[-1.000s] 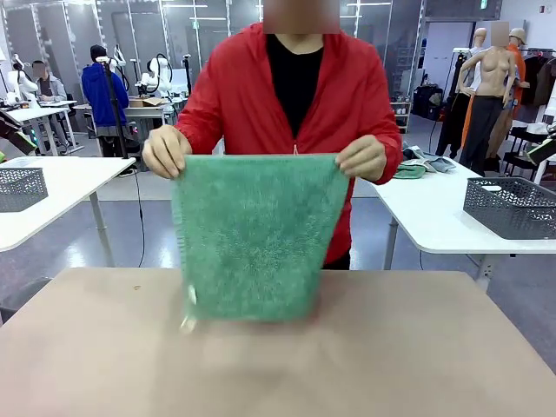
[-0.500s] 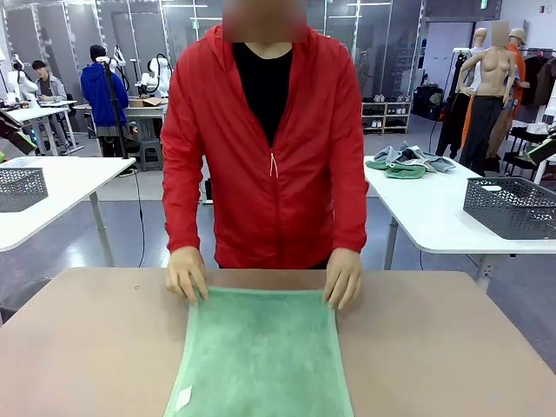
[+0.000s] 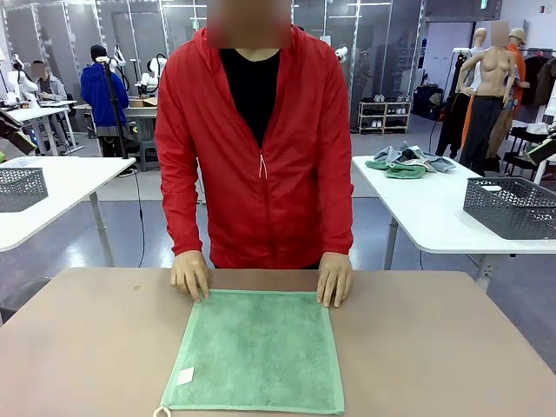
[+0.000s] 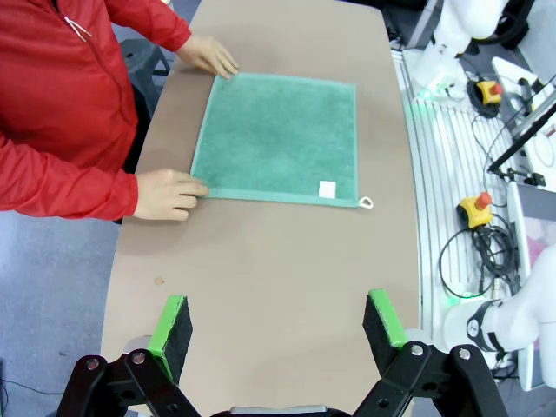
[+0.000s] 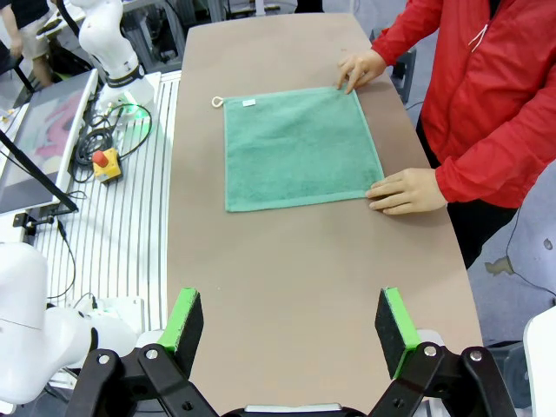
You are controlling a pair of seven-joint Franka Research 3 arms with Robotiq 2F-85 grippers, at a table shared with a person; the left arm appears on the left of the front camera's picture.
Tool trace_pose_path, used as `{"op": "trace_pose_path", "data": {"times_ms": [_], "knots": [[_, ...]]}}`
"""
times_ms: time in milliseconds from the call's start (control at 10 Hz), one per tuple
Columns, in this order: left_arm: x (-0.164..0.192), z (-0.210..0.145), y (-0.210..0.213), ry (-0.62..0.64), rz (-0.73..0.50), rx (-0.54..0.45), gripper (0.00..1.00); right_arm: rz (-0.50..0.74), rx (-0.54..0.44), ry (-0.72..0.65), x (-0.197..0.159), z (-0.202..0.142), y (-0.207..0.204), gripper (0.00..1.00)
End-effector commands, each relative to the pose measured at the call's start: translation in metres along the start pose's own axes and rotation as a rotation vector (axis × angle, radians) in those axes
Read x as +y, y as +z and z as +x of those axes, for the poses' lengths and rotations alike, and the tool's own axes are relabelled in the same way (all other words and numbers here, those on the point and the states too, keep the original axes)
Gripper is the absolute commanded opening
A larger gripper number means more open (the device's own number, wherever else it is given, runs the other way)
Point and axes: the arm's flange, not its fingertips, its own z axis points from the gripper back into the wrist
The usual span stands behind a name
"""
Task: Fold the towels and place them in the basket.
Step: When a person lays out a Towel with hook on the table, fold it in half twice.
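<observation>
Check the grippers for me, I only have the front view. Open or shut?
Observer: Left gripper is open, nothing in it, above bare table.
Operator: Right one?
Observer: Right gripper is open and empty too.
Operator: Anything beside the table on our side?
Observer: A red stop button on a yellow box lies on the slatted rail along the table's near edge.

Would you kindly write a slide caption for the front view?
A person holds down the far corners of a mint green towel lying flat on the table.
</observation>
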Motion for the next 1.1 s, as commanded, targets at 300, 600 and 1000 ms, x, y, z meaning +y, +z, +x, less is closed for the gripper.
{"op": "trace_pose_path", "data": {"times_ms": [300,600,1000], "knots": [[0.000,0.000,0.000,-0.004,0.003,0.000,1.00,0.003,-0.004,0.004,0.000,0.000,0.000,1.00],[0.000,0.000,0.000,0.000,0.000,0.000,1.00,0.000,0.000,0.000,0.000,0.000,0.000,1.00],[-0.091,0.104,-0.015,-0.069,0.177,0.327,1.00,-0.150,0.209,0.070,0.090,0.078,-0.062,1.00]]}}
